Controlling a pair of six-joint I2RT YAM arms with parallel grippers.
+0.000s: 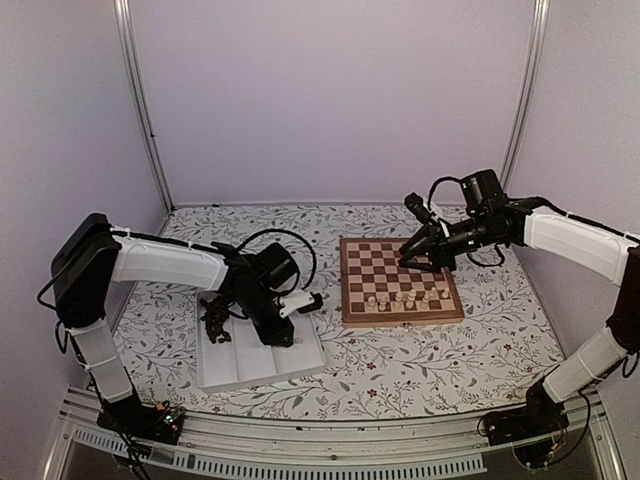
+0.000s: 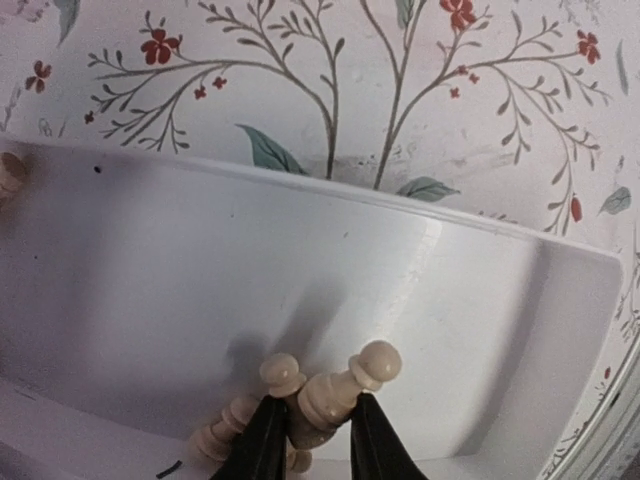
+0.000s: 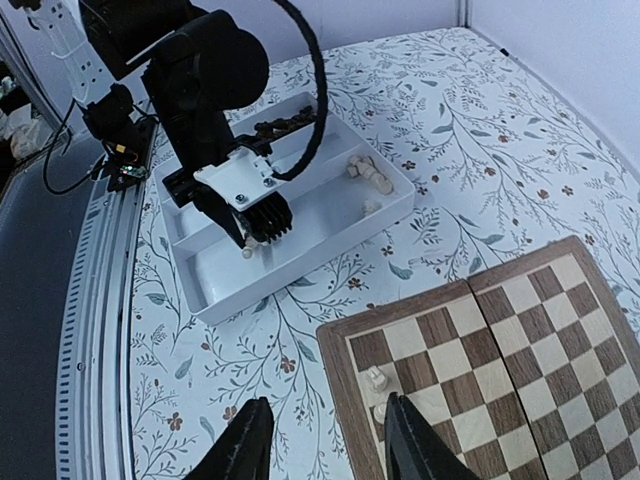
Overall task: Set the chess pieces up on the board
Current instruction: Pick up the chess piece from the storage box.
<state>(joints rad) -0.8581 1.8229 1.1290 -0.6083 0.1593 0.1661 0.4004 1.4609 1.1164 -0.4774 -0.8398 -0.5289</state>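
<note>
The left pincer (image 2: 315, 432) is clenched low on a pale pawn (image 2: 338, 390). Its fingers pinch the base, so the round head sticks out ahead at a tilt. The low grip is probably because the pawn lies among others on the floor of the white tray (image 2: 150, 270). More pale pieces (image 2: 283, 374) lie touching the pawn beside the fingers, and dark pieces (image 1: 215, 322) are heaped off to the pincer's left.

Farther out, the right pincer (image 3: 325, 450) hangs released, fingers spread, over a corner of the board (image 1: 400, 262) on the flowered table (image 1: 450, 350). It seems ready to place or straighten a piece. Small cream pawns (image 3: 375, 380) stand upright on squares just ahead of its fingers. The board has brown and tan squares and a brown rim.
</note>
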